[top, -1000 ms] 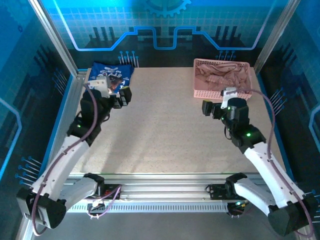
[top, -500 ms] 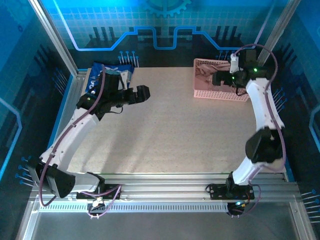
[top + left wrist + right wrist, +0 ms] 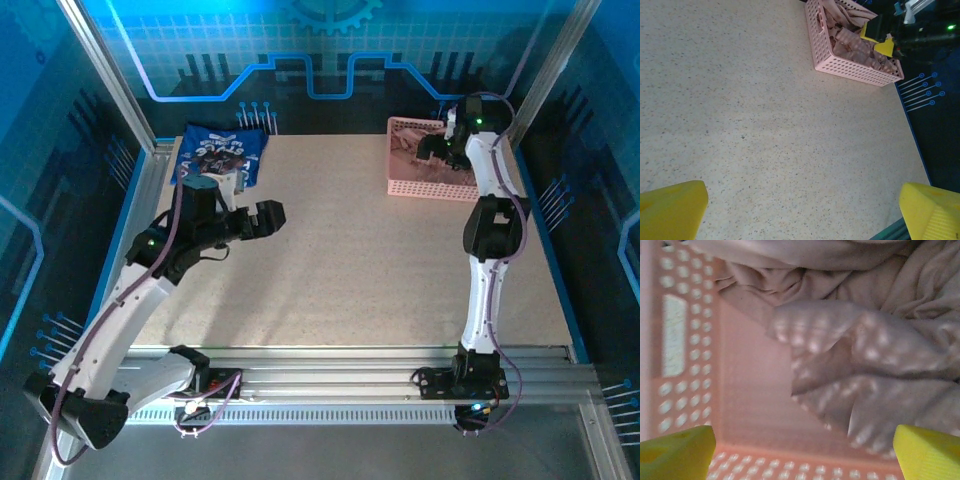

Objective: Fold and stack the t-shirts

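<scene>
We can see only part of the pink shirt. It lies bunched up in the pink basket, and the right arm covers some of it. The right gripper hangs over it, fingers wide apart. The left gripper reaches across the speckled table, also spread wide. The navy shirt lies at the far left corner. Blue walls stand around.

Speckled beige table, blue-lit walls
</scene>
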Action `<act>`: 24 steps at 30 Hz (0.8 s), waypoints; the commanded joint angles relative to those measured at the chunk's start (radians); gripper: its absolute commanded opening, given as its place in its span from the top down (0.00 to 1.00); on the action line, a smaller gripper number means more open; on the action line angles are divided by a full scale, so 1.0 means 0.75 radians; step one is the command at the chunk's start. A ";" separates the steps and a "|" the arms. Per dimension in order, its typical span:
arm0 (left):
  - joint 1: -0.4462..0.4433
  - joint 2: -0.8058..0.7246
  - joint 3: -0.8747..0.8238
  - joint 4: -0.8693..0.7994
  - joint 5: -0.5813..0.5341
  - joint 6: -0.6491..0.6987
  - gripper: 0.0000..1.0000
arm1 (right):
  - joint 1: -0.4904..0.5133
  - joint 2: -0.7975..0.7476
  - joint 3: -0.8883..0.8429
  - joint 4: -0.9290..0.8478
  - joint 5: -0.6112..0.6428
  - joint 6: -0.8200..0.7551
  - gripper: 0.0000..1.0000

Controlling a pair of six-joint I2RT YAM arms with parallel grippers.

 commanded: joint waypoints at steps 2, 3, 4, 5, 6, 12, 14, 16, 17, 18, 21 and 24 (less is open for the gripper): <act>0.029 -0.044 -0.025 -0.108 -0.098 -0.021 0.01 | -0.030 0.156 0.141 -0.023 0.079 0.134 0.07; 0.038 -0.053 -0.028 -0.121 -0.119 -0.026 0.01 | -0.030 0.177 0.143 0.008 0.104 0.159 0.07; 0.050 -0.059 -0.029 -0.129 -0.131 -0.030 0.01 | -0.032 0.193 0.143 0.041 0.105 0.175 0.07; 0.064 -0.068 -0.031 -0.133 -0.133 -0.035 0.01 | -0.032 0.210 0.148 0.078 0.100 0.195 0.08; 0.079 -0.077 -0.031 -0.135 -0.130 -0.038 0.01 | -0.031 0.232 0.164 0.101 0.103 0.217 0.09; 0.119 -0.121 -0.046 -0.140 -0.146 -0.040 0.01 | -0.030 0.351 0.308 0.132 0.096 0.390 0.40; 0.126 -0.129 -0.053 -0.138 -0.150 -0.037 0.01 | -0.030 0.344 0.300 0.171 0.066 0.453 0.63; 0.131 -0.139 -0.067 -0.125 -0.148 -0.027 0.01 | -0.021 0.318 0.298 0.233 0.030 0.488 0.77; 0.134 -0.143 -0.073 -0.119 -0.146 -0.023 0.01 | -0.013 0.292 0.298 0.261 0.020 0.478 0.84; 0.137 -0.146 -0.076 -0.113 -0.144 -0.018 0.01 | 0.001 0.257 0.297 0.292 0.014 0.459 0.90; 0.140 -0.150 -0.072 -0.095 -0.136 0.000 0.01 | 0.041 0.128 0.297 0.384 -0.015 0.391 1.00; 0.142 -0.148 -0.066 -0.055 -0.130 0.011 0.01 | 0.077 -0.026 0.288 0.425 -0.020 0.358 1.00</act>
